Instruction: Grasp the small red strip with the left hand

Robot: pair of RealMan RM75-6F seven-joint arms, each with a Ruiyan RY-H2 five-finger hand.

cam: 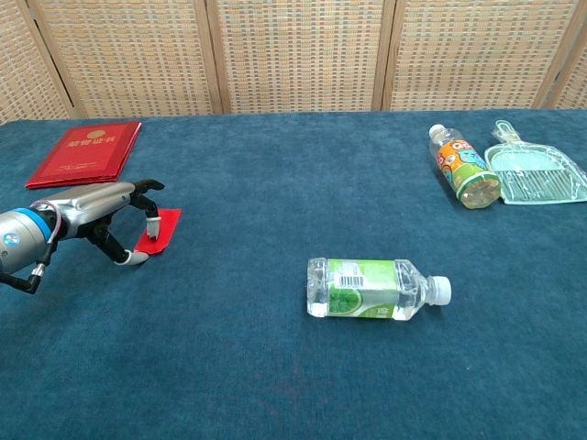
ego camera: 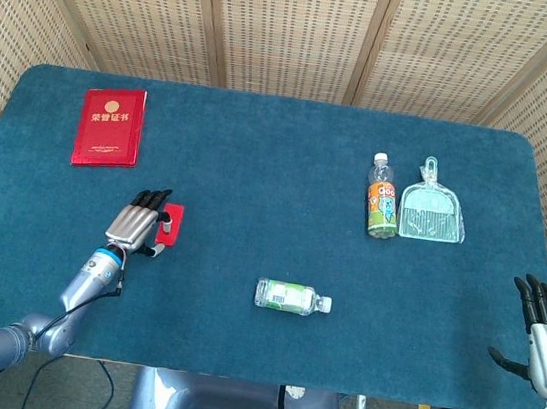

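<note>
The small red strip [ego camera: 171, 223] [cam: 161, 227] lies flat on the blue table cloth at the left front. My left hand [ego camera: 134, 227] [cam: 101, 213] reaches over its left edge. One fingertip [cam: 151, 218] rests on top of the strip, and the thumb tip sits on the cloth by its near corner. The fingers are curved and apart, and the strip is not lifted. My right hand [ego camera: 544, 336] hangs beyond the table's right front corner with fingers spread, holding nothing; the chest view does not show it.
A red booklet [ego camera: 109, 126] [cam: 87, 151] lies behind the strip. A clear water bottle [ego camera: 292, 297] [cam: 371, 288] lies on its side at centre front. An orange-labelled bottle [ego camera: 383, 199] [cam: 461, 171] and a pale green dustpan [ego camera: 432, 210] [cam: 537, 172] lie at the back right.
</note>
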